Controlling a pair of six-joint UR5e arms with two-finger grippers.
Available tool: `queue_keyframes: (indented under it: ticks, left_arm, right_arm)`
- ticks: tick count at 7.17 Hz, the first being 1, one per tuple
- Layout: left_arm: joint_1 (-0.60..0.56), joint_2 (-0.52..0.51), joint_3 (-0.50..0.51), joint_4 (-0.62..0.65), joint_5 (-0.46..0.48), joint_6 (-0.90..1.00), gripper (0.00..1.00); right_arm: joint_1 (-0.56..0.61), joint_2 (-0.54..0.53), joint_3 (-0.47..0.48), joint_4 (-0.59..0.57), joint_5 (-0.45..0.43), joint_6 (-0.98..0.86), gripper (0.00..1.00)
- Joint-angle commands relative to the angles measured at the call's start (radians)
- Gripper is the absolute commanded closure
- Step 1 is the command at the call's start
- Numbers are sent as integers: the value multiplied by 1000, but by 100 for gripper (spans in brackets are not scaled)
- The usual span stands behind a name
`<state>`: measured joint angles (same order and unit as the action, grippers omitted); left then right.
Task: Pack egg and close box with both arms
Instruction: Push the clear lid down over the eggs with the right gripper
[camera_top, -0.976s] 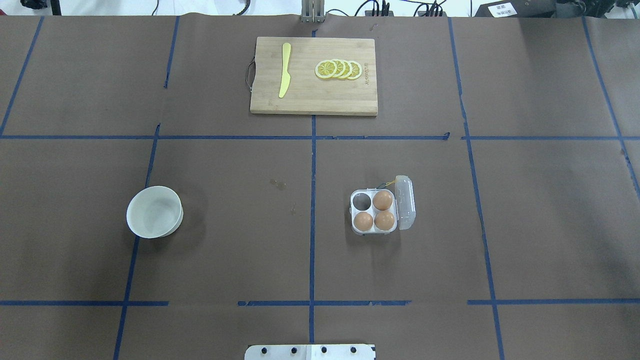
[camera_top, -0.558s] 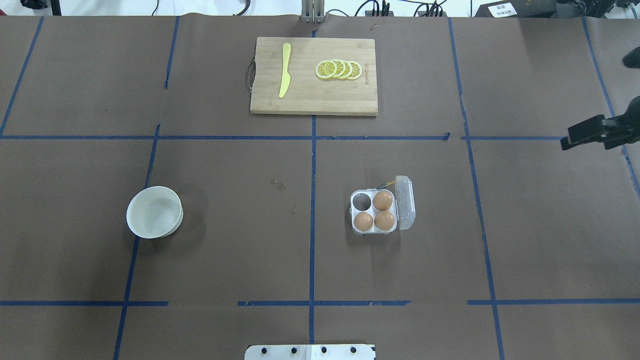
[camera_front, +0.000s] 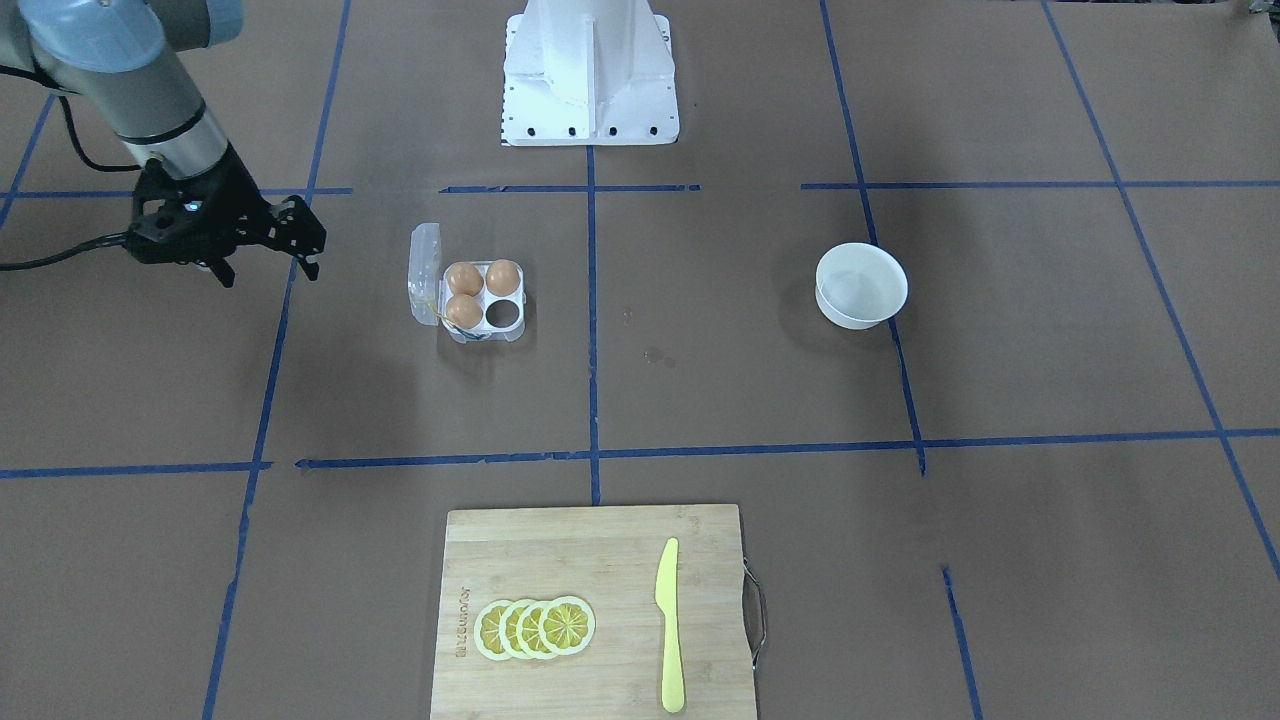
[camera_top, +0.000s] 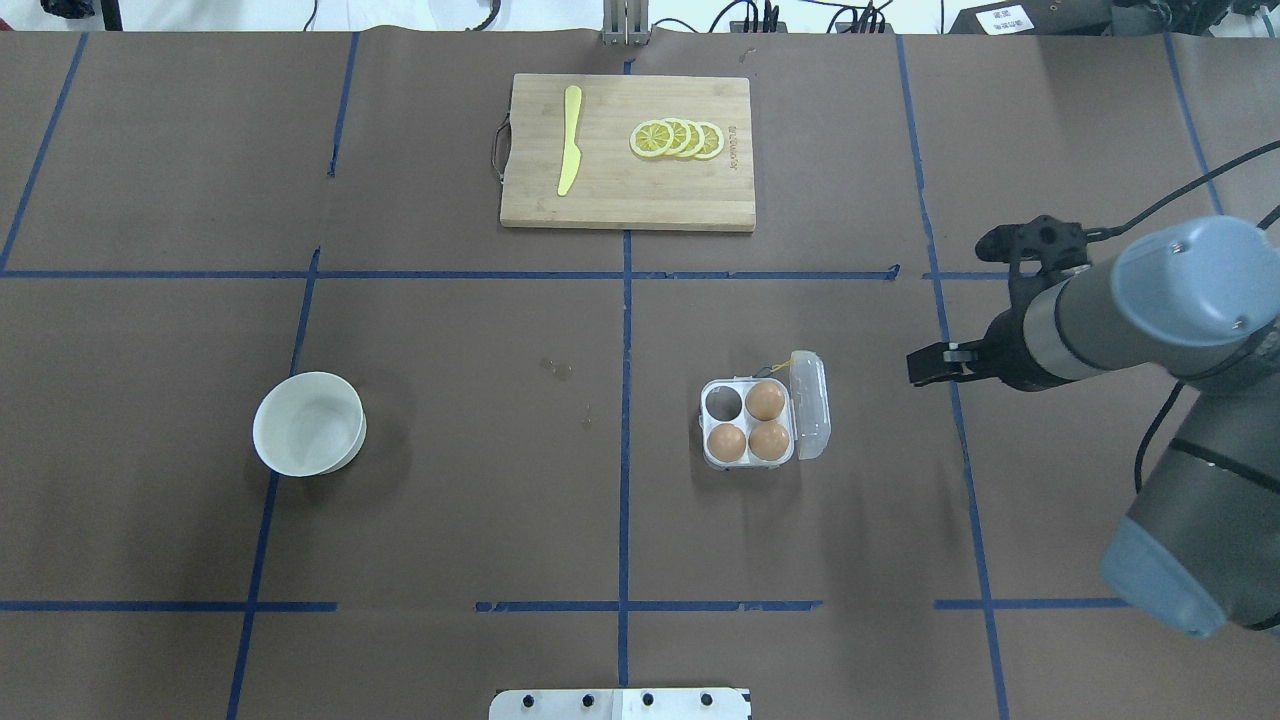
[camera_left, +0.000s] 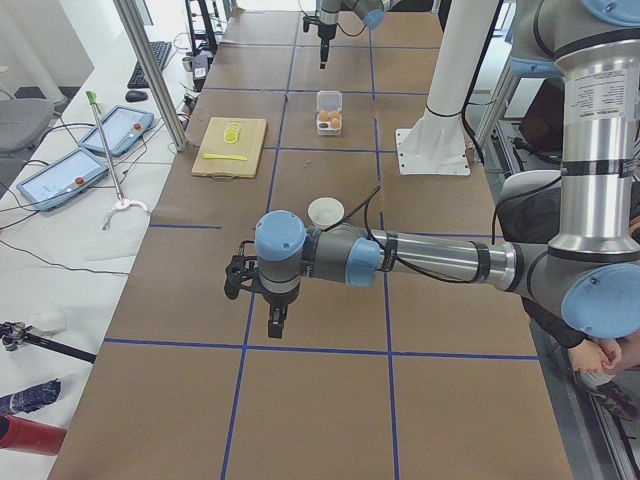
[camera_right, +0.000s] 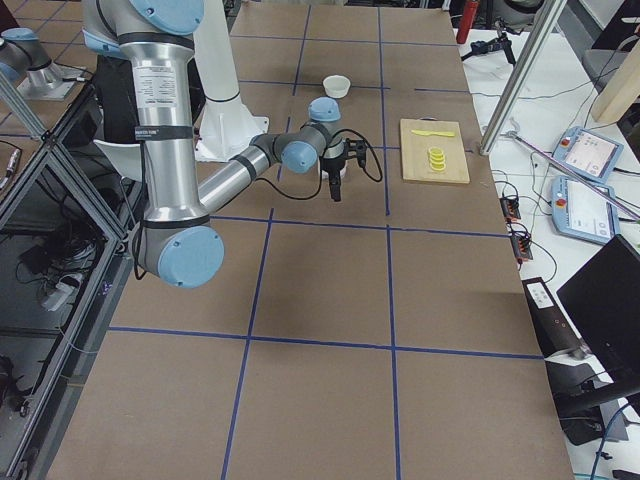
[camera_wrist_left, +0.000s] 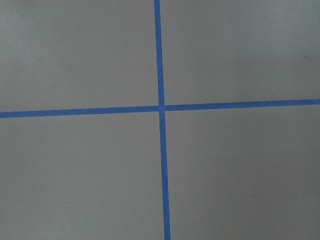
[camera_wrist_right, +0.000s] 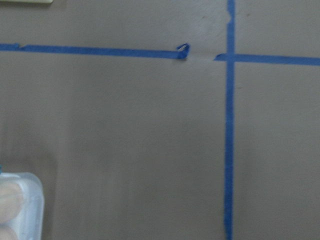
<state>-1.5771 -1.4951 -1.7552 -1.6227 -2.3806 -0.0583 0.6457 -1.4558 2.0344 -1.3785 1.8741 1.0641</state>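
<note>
The clear box (camera_top: 746, 421) stands right of the table's middle with its lid (camera_top: 811, 405) swung open on its right side. Three orange-brown eggs fill three cells, one of them at the far right (camera_top: 766, 400). The far-left cell (camera_top: 723, 402) is empty. My right gripper (camera_top: 950, 305) is open and empty, hanging right of the box and apart from it; it also shows in the front view (camera_front: 270, 272). The box's corner (camera_wrist_right: 20, 205) shows at the right wrist view's lower left. My left gripper (camera_left: 274, 322) hangs over bare table far left of the bowl; I cannot tell whether it is open or shut.
A white bowl (camera_top: 308, 423) stands at the left and looks empty. A wooden cutting board (camera_top: 628, 190) with a yellow knife (camera_top: 569, 140) and lemon slices (camera_top: 678, 138) lies at the far middle. The white pedestal base (camera_front: 590, 70) is at the near edge.
My right arm has come in from the right edge and moved left toward the box. The box, eggs and bowl have not moved.
</note>
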Motion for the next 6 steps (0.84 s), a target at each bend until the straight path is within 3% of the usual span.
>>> queue_keyframes:
  ticks: [1,3,6]
  left_arm:
    - [0,-1,-3,0,0,0,0]
    - [0,-1,-1,0,0,0,0]
    - [0,-1,-1,0,0,0,0]
  right_arm:
    - [-139,189,-89,-10,-111,164,1]
    - [-152,367,-109,-81,-110,221,1]
    - [-123,391,-65,-151,-99,226,0]
